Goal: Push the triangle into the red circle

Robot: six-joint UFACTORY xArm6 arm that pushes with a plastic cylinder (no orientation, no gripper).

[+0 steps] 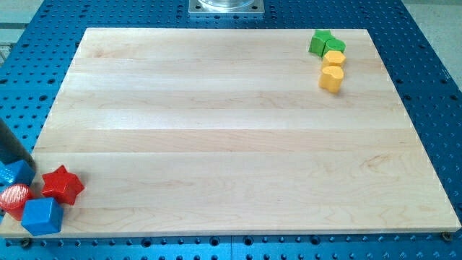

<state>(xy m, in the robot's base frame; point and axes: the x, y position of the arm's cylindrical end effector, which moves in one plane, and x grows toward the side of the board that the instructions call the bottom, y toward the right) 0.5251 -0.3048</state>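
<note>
At the lower left of the frame, the dark rod slants in from the edge and my tip [30, 162] rests against a blue block [14, 172], likely the triangle, though its shape is partly hidden. There are no fingers to open or close. The red circle [14, 196] sits just below it, close to a red star [63, 185] and touching a blue cube-like block [41, 216]. At the wooden board's [231, 144] upper right, a green star [322, 42] and two yellow blocks [333, 58] [331, 78] line up.

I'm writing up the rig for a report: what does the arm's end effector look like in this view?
Only a short stretch shows at the view's left edge: a plain, straight dark rod, near-black, with no visible cables or markings. My tip ends beside the blue block. The rest of the arm is out of frame.
</note>
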